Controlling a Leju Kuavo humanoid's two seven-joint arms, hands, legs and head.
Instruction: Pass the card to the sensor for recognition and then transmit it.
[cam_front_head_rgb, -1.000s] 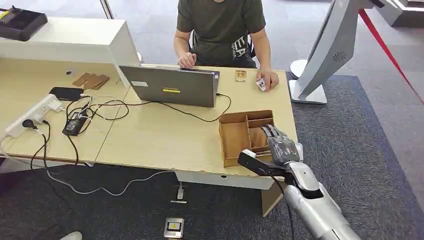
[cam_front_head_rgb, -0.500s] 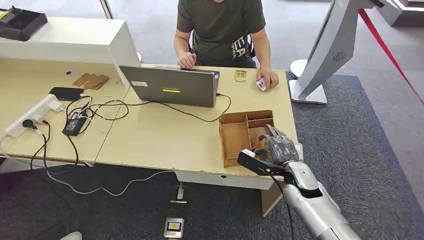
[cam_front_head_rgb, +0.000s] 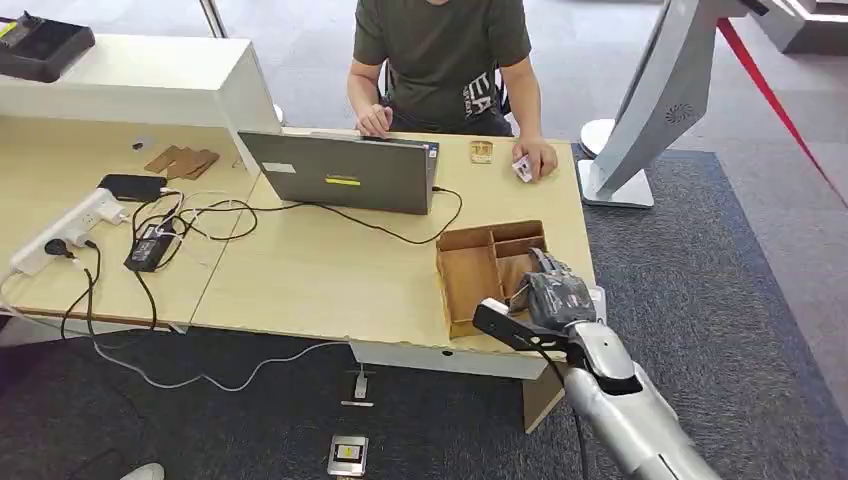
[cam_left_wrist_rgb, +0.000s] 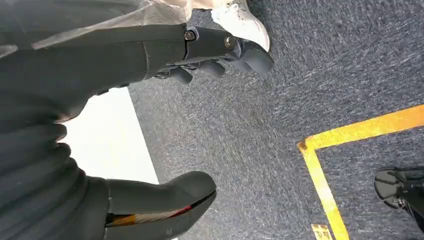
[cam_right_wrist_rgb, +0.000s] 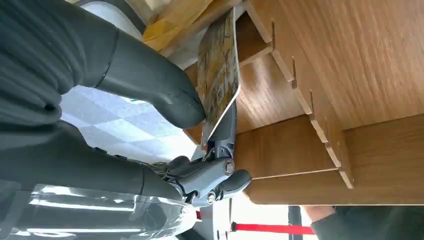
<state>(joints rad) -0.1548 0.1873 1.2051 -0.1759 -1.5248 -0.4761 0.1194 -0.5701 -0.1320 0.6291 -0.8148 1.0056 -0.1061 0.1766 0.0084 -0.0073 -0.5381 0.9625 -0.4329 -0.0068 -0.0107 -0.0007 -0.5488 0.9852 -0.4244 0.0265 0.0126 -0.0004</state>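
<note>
card (cam_right_wrist_rgb: 218, 75) being pinched between the thumb and a finger of the right hand (cam_front_head_rgb: 556, 298), inside the wooden divided box (cam_front_head_rgb: 470, 268). largest to smallest: the light wood desk (cam_front_head_rgb: 310, 270) is carrying a grey laptop (cam_front_head_rgb: 340, 172), at which a seated person (cam_front_head_rgb: 440, 60) is working; the box is sitting at the desk's near right corner; the left hand (cam_left_wrist_rgb: 125, 125) is hanging over blue carpet, fingers apart and holding nothing.

Desk (cam_front_head_rgb: 320, 275) carries laptop (cam_front_head_rgb: 340, 172), wooden tray (cam_front_head_rgb: 470, 280) at right edge, power strip (cam_front_head_rgb: 65, 232), adapter (cam_front_head_rgb: 150, 245), cables (cam_front_head_rgb: 215, 215), phone (cam_front_head_rgb: 132, 186), brown pieces (cam_front_head_rgb: 182, 160).
</note>
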